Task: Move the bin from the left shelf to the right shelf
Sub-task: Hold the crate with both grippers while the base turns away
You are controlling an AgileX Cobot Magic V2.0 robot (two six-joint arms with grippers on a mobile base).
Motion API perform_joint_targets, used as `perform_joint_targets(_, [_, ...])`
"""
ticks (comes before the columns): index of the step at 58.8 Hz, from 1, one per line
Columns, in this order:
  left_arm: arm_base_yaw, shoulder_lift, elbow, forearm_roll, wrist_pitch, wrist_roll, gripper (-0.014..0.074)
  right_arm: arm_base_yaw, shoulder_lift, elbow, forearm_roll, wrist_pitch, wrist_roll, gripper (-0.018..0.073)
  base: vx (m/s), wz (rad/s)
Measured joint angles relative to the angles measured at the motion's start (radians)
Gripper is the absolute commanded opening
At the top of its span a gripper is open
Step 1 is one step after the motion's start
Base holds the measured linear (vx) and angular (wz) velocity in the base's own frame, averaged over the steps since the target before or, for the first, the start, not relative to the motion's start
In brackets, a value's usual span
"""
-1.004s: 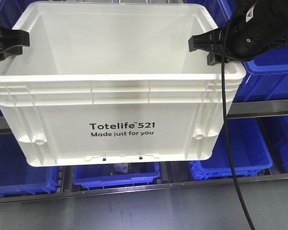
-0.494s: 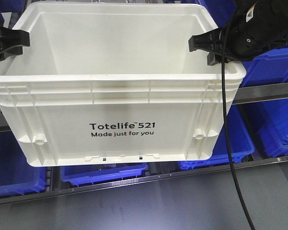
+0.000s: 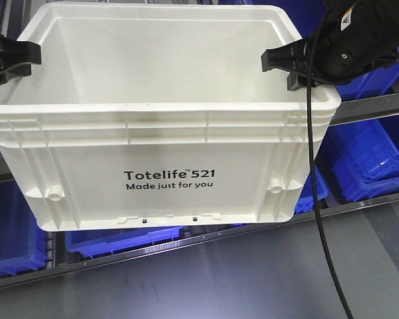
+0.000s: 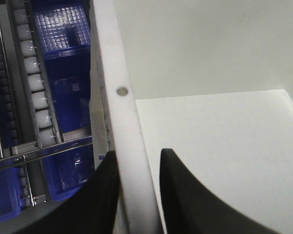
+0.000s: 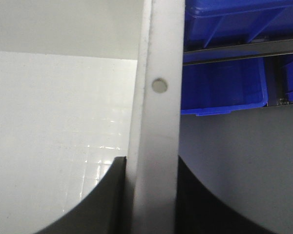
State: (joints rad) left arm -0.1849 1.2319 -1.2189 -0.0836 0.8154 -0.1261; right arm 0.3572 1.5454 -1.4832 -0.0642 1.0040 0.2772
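Carry step: the bin [image 3: 166, 153] hangs clear of the racks, with the left gripper [image 4: 139, 195] clamped across its left rim and the right gripper [image 5: 151, 195] across its right rim. The next move likely calls for level, matched travel rightward before set-down. Behind stand roller racks [image 4: 36, 92] holding blue bins [image 3: 366, 159], over a grey floor [image 3: 253, 279].

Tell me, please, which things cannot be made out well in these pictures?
- Front view: the left edge cuts off the left tool; only its front part shows.
- Front view: the bin hides its own underside and most of the shelf behind it.
- Front view: the blue bins are partly covered, so their contents cannot be told.
- Right wrist view: the bottom edge cuts off the right tool; only two dark fingers show.
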Motion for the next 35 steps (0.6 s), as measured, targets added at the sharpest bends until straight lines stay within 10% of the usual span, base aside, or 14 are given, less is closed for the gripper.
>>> perform_joint_targets(35, [0.0,0.0,0.0,0.0,0.0,0.0,0.0102,0.0,0.0,0.0,0.0,0.0,0.0,0.0019,-0.03,-0.14])
